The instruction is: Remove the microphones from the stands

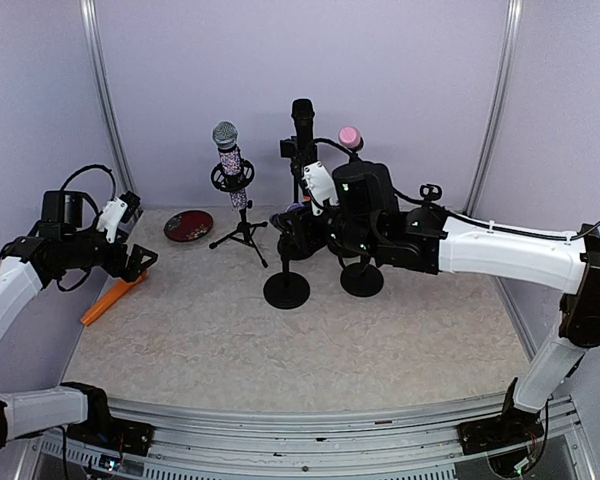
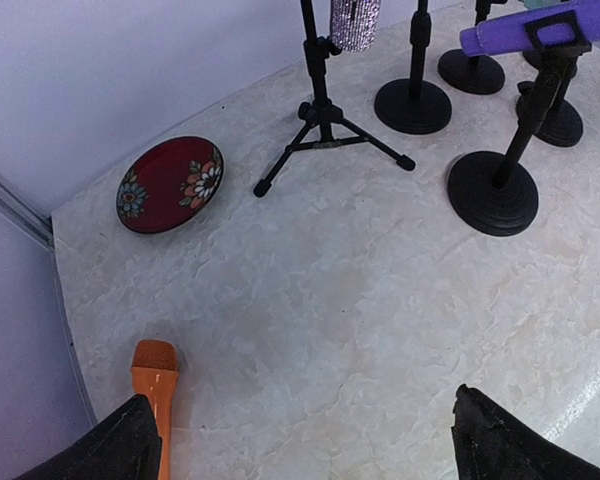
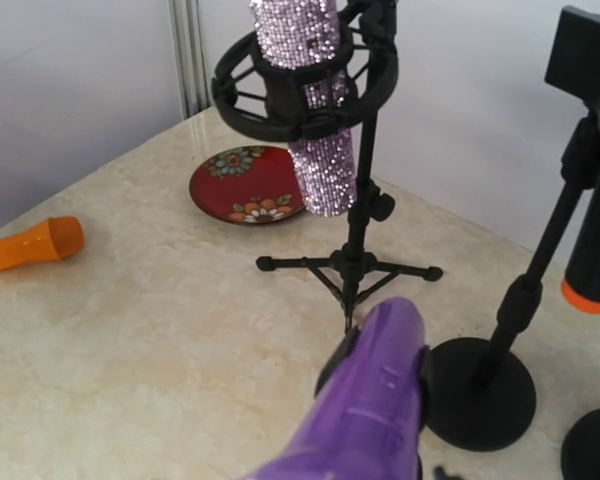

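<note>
Right gripper (image 1: 298, 222) of mine is at the purple microphone (image 3: 365, 410). That microphone lies tilted in the clip of its round-based stand (image 1: 286, 288), near the middle of the table (image 1: 380, 350). My fingers there are hidden, so I cannot tell whether they pinch the microphone or only flank it. My left gripper (image 2: 310, 452) is spread wide with nothing in it, well above the left side of the table.

A tripod stand (image 1: 242, 235) to the far left of the purple microphone carries a glittery microphone (image 1: 232, 165) upright in a ring mount. A black microphone (image 1: 302, 120) stands upright behind my right wrist, and a pink-headed microphone (image 1: 350, 137) is to its right. An orange microphone (image 2: 152, 385) lies flat near the left edge, below my left fingers. A red flowered plate (image 1: 188, 225) sits at the far left.
</note>
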`<act>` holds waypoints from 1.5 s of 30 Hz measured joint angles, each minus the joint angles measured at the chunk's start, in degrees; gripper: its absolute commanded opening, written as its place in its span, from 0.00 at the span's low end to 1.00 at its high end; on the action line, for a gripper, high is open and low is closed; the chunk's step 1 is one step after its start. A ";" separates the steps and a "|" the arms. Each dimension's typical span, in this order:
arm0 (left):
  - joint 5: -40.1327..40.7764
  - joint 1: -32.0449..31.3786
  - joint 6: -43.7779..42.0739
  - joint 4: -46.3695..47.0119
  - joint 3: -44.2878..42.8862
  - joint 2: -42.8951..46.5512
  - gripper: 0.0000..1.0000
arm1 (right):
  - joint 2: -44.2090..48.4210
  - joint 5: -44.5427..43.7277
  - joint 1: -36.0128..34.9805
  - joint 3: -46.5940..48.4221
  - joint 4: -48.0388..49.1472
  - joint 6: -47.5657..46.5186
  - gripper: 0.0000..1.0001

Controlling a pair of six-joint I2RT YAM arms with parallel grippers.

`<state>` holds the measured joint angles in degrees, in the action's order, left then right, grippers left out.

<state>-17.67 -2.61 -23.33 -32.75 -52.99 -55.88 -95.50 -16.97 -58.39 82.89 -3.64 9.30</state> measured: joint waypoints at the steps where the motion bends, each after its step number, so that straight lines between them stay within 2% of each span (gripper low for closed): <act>1: -0.46 0.00 0.04 0.09 0.00 0.15 0.99 | -0.02 -0.15 -0.13 0.00 0.00 0.07 0.15; 6: -3.19 -1.60 1.03 1.05 0.66 0.33 0.99 | -0.70 -1.60 -1.55 0.35 0.61 0.15 0.04; 10: -4.20 -2.99 1.77 1.22 0.98 0.22 0.99 | -2.01 -2.16 -3.54 0.96 3.23 -0.57 0.00; 16: -5.35 -3.23 2.86 1.46 1.11 0.22 0.99 | -4.79 0.44 -6.16 1.22 9.16 -1.05 0.00; 28: -6.78 -7.45 5.57 1.84 2.62 -0.83 0.96 | -14.08 4.94 -8.57 13.27 13.42 0.17 0.00; 39: -7.63 -8.46 6.29 2.82 2.58 -1.36 0.94 | -14.78 -7.87 -15.54 21.64 12.63 8.04 0.00; 45: -7.87 -10.21 7.74 5.42 -0.72 -5.29 0.84 | -16.35 -11.13 -17.20 22.93 12.00 12.37 0.00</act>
<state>-25.54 -12.82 -15.59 -27.33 -53.71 -61.17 -111.85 -28.10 -75.59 105.82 8.36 21.67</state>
